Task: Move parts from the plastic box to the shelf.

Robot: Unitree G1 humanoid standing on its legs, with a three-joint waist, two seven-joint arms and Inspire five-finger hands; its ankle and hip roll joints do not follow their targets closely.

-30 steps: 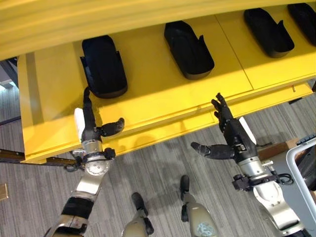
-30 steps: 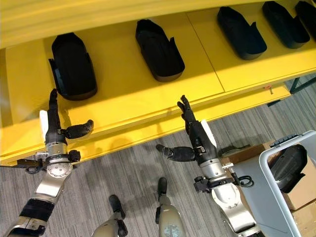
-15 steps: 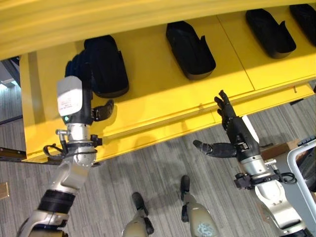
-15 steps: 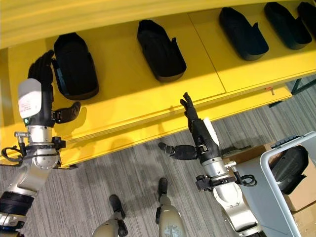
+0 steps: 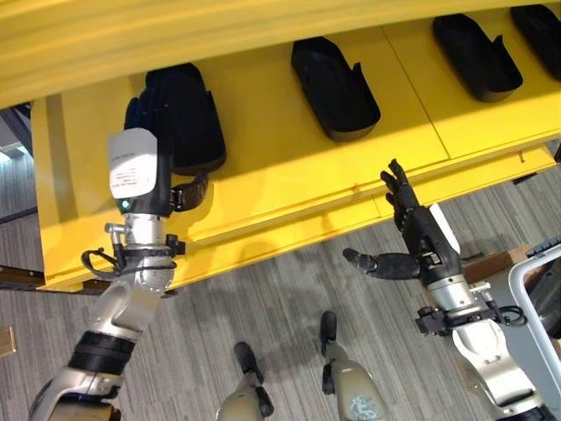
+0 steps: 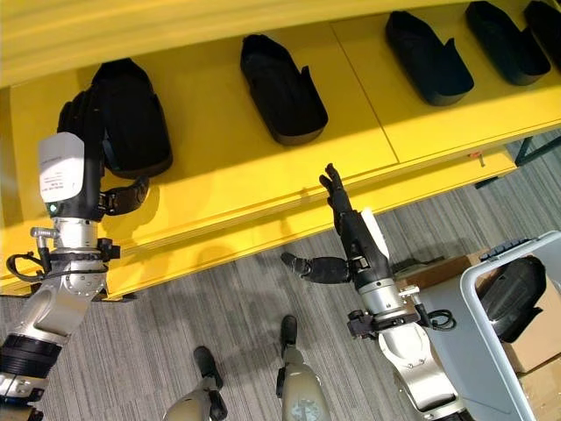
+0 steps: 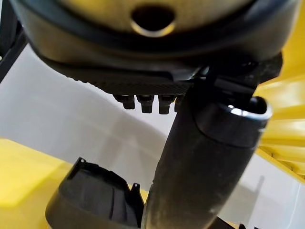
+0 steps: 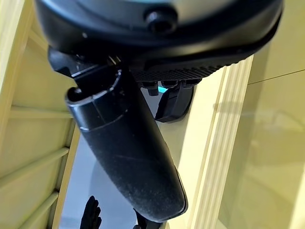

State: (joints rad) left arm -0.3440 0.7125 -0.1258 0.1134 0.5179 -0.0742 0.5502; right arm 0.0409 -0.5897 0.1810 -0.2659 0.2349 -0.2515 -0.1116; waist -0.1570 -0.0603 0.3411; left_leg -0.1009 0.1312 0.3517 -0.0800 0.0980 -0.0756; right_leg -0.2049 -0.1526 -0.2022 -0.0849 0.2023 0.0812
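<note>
On the yellow shelf (image 5: 289,167) several black parts lie in a row, each with its long axis running from near to far. The leftmost part (image 5: 188,114) is the one in play, and the left hand (image 5: 145,175) is raised against it from the near-left side. The hand's fingers reach up along the part's left flank, while the thumb (image 5: 187,193) sticks out to the right just below the part's near end. I cannot tell whether the fingers are touching the part or only alongside it. They look roughly straight rather than wrapped round it, and the left wrist view shows the thumb extended with the part's rim (image 7: 95,191) lying past it, not clasped. The part therefore lies to the right of and beyond the fingers, and a nudge to square it would probably go rightward or farther in. The right hand (image 6: 351,237) hovers at the shelf's near edge, well to the right. Its fingers are straight and pointing far and its thumb is spread out to the left, with nothing in it. It stands nearer the second part (image 5: 335,88) than the first. The plastic box (image 6: 504,307) sits at the near right with a dark part in it, closest to the right arm, so the next fetch probably falls to that side.
</note>
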